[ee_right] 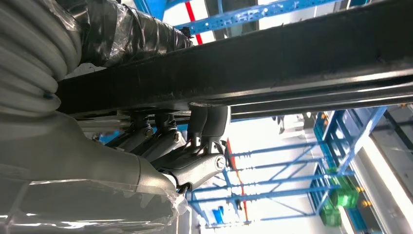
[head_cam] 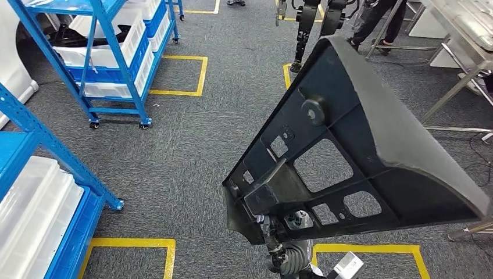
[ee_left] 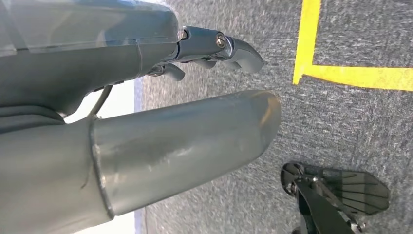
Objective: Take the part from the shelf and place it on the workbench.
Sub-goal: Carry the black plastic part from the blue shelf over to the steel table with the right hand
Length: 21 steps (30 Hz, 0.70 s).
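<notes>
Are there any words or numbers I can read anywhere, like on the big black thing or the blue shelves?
No text reads anywhere in these pictures.
The black part, held up by the right hand: no label or number shows.
The blue shelves and white bins: no readable tags.
The yellow floor lines: plain tape boxes, no writing.
The left hand: no markings.

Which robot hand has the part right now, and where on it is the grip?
The right robot hand holds the large black part by its lower edge, fingers curled against the black rim. The left robot hand holds nothing.
</notes>
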Tool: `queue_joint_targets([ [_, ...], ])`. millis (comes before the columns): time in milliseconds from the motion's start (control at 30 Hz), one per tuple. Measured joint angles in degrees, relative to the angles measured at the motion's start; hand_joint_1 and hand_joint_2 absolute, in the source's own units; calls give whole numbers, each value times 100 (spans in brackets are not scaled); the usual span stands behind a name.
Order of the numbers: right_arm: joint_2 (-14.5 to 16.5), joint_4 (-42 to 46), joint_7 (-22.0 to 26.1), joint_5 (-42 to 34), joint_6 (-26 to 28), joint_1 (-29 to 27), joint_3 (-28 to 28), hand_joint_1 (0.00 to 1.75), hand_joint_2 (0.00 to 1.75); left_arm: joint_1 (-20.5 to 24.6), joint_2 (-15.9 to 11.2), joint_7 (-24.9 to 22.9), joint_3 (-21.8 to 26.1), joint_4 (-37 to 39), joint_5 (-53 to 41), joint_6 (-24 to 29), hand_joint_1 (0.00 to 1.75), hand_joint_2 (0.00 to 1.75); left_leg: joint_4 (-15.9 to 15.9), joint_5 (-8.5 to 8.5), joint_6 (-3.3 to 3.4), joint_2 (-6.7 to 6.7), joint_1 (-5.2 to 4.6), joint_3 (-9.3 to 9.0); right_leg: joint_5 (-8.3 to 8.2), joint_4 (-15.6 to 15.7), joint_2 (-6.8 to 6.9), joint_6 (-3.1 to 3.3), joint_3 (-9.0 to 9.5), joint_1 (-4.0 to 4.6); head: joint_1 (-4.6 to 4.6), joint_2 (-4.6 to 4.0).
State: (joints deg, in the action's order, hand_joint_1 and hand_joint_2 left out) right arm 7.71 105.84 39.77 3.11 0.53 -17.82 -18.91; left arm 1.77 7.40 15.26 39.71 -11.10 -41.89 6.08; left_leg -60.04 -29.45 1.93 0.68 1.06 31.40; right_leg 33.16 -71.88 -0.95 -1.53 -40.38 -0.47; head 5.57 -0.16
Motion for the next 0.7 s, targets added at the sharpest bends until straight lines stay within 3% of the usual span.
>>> queue_joint_targets([
  [33, -3, -7, -2, -4, -2, 0, 0, 175, 175, -7, -1, 0, 7, 0, -4, 0, 0, 0, 0, -2, 4, 80, -16, 5, 117, -313, 41, -3, -142, -2, 1, 0],
  [67, -5, -15, -4, -8, -3, -1, 0, 175, 175, -12, -2, 0, 16, 0, -9, -1, 0, 0, 0, -7, 9, 160, -29, 5, 133, -459, 58, 4, -203, -1, 1, 0],
  [100, -7, -23, -7, -10, -3, -2, 1, 175, 175, -13, -3, 2, 28, 0, -15, -3, 0, 0, 0, -13, 12, 233, -40, 2, 42, -393, 70, 23, -155, 4, 1, 0],
  [167, -3, -28, -5, -4, -7, -4, 2, 175, 175, -1, -4, 10, 49, 0, -35, -14, 0, 0, 4, -26, 11, 355, -53, -16, -312, 319, 195, 105, 240, 48, 1, -1],
  [233, 5, -18, -1, 11, -14, -5, 3, 175, 175, 11, -1, 22, 65, 0, -56, -27, 0, 0, 12, -41, -14, 455, -69, -36, -504, 1004, 440, 212, 592, 149, 1, 0],
  [267, 10, -9, 0, 20, -16, -7, 3, 175, 175, 14, 1, 27, 71, 0, -62, -31, 0, 0, 22, -46, -30, 505, -73, -44, -515, 1149, 510, 254, 651, 192, 1, 1],
  [333, 16, 8, -2, 27, -20, -12, 4, 175, 175, 22, 4, 33, 78, 0, -74, -37, 0, 0, 63, -49, -75, 625, -83, -78, -538, 1225, 418, 307, 661, 217, -1, 1],
  [367, 22, 17, -3, 28, -20, -19, 5, 175, 175, 28, 2, 36, 78, 0, -81, -39, 0, 0, 56, -73, -101, 607, -82, -95, -572, 1288, 349, 322, 694, 198, -1, 1],
  [433, 37, 32, -4, 29, -21, -24, 8, 175, 175, 30, -3, 46, 80, 0, -95, -45, 0, 0, -206, -269, -150, 361, -75, -13, -646, 1426, 217, 359, 772, 144, -3, 1],
  [500, 44, 36, -11, 28, -22, -21, 9, 175, 175, 20, -6, 52, 81, 0, -104, -54, 0, 0, -855, -606, -182, 59, -47, 283, -672, 1463, 89, 388, 787, 111, -3, 1],
  [533, 45, 36, -15, 28, -22, -20, 9, 175, 175, 14, -7, 52, 81, 0, -107, -59, 0, 0, -1166, -720, -201, 4, -37, 438, -673, 1455, 15, 396, 782, 105, -3, 1],
  [567, 45, 36, -19, 27, -22, -20, 9, 175, 175, 7, -9, 51, 81, 0, -108, -63, 0, 0, -1326, -728, -220, -16, -24, 527, -668, 1440, -70, 393, 779, 98, -3, 1],
  [600, 45, 36, -18, 27, -22, -21, 9, 175, 175, 0, -13, 51, 82, 0, -108, -65, 0, 0, -1284, -623, -241, -25, -10, 522, -658, 1414, -160, 380, 775, 83, -3, 1],
  [667, 45, 36, -17, 27, -22, -20, 10, 175, 175, -7, -22, 51, 83, 0, -108, -66, 0, 0, -690, -232, -292, -112, 36, 269, -610, 1315, -328, 317, 756, 37, -3, 0],
  [700, 45, 37, -16, 27, -22, -19, 10, 175, 175, -9, -25, 51, 84, 0, -109, -67, 0, 0, -375, -106, -314, -227, 52, 133, -574, 1238, -396, 270, 725, 24, -4, 0],
])
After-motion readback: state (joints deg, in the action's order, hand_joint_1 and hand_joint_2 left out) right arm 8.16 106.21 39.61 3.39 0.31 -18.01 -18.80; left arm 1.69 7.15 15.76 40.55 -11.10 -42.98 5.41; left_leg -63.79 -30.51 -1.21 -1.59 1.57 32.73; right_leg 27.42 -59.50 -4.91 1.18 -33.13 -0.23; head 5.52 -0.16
